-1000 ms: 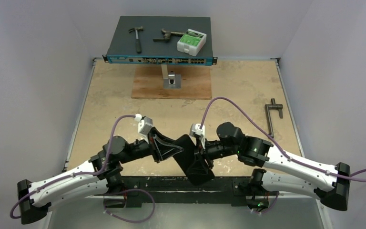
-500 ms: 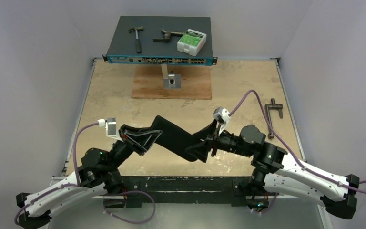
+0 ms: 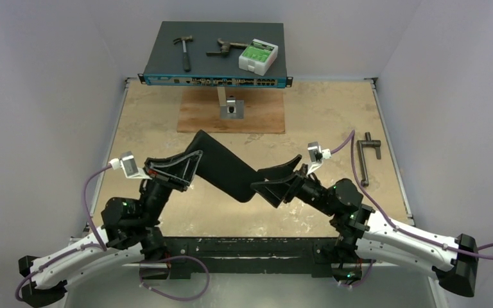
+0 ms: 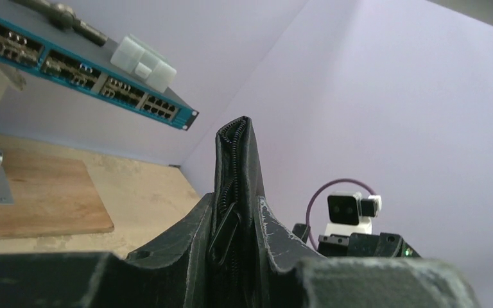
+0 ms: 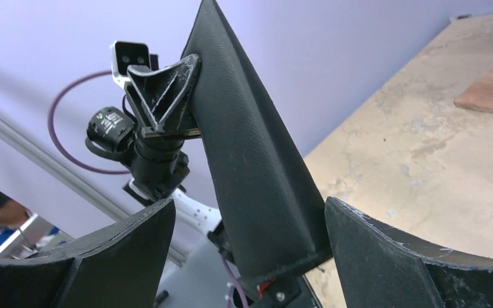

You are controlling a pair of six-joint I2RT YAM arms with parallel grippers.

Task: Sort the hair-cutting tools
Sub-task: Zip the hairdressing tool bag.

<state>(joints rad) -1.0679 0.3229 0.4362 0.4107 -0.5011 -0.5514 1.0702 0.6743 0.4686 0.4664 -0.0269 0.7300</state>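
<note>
Left pincer grips black pouch; open right pincer straddles it.

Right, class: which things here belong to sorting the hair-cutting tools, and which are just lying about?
Job: black zip case, gripped by the left hand; right hand open. Scissors, clip, comb: not in view.

Lying about: hammer, rusty tool, white-and-green box, network switch, grey T-shaped bar, wooden board.

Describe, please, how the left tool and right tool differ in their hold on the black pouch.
The left tool is clamped shut on the black zippered pouch; the right tool stands wide open, straddling it. The left tool has the pouch's far end, the right tool its near end. Both are black and point towards each other.
</note>
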